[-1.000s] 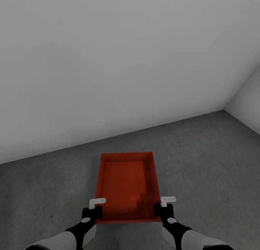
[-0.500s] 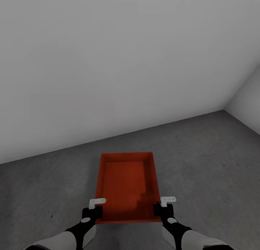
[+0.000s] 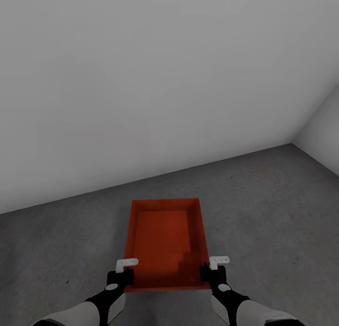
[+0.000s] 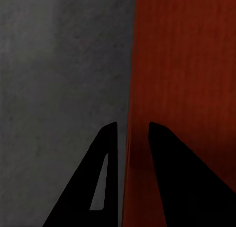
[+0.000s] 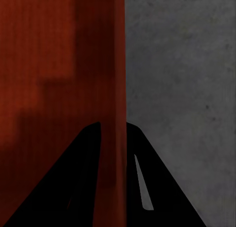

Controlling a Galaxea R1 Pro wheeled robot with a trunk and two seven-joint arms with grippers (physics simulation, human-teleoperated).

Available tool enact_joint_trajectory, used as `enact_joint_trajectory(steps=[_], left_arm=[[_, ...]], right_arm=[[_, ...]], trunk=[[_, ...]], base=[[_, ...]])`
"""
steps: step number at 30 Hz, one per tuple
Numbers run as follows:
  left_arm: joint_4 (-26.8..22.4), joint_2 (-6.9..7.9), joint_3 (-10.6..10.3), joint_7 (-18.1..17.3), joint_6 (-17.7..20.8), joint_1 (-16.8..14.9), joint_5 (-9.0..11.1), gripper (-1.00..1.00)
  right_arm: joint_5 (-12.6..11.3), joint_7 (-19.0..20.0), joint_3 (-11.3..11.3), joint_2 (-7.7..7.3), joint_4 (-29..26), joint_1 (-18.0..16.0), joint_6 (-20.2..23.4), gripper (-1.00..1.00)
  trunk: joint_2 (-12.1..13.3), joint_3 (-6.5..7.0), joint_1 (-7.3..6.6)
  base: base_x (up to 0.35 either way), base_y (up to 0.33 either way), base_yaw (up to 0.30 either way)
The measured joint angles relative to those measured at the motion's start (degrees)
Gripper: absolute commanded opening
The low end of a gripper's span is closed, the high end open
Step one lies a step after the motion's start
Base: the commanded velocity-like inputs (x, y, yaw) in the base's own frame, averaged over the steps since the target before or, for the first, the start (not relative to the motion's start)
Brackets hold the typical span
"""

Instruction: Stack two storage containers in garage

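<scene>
While we straddle the bin's thin side walls, left tool (image 3: 123,274) and right tool (image 3: 214,271) each open around one, it sits near the grey wall (image 3: 141,81); it seems light, stiff, slippery.

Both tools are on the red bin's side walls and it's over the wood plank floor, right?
Not quite. The left tool and right tool do straddle the bin's side walls, but the floor under it is grey concrete, not wood planks, as the head view shows.
</scene>
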Motion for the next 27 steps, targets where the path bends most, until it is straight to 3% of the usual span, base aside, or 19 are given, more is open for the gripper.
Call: enact_joint_trajectory(steps=[2, 3, 4, 5, 27], left_arm=[[0.0, 0.0, 0.01, 0.0, 0.0, 0.0, 0.01, -1.0], [0.0, 0.0, 0.01, 0.0, 0.0, 0.0, 0.01, 1.0], [-0.09, -0.01, -0.18, 0.92, -3.51, -0.01, -0.12, 1.0], [-0.09, -0.01, -0.19, 0.95, -3.61, 0.0, -0.14, 1.0], [-0.09, -0.09, -0.23, 0.95, -3.62, 0.0, -0.28, 1.0]], right_arm=[[0.0, 0.0, 0.01, 0.0, -0.02, 0.0, 0.02, -1.0], [-0.04, 0.02, 0.04, 0.0, -0.02, 0.0, 0.03, 1.0], [-1.91, -0.29, -2.6, 1.43, 0.18, 0.01, -0.2, 1.0], [-2.05, -0.31, -2.76, 1.53, 0.2, 0.0, -0.27, 1.0], [-1.99, -0.27, -2.77, 1.54, 0.18, 0.0, -0.47, 1.0]], trunk=[[0.0, 0.0, 0.0], [0.0, 0.0, 0.0], [0.0, 0.0, 0.0], [0.0, 0.0, 0.0], [0.0, 0.0, 0.0]], base=[[0.0, 0.0, 0.0], [0.0, 0.0, 0.0], [0.0, 0.0, 0.0], [0.0, 0.0, 0.0], [0.0, 0.0, 0.0]])
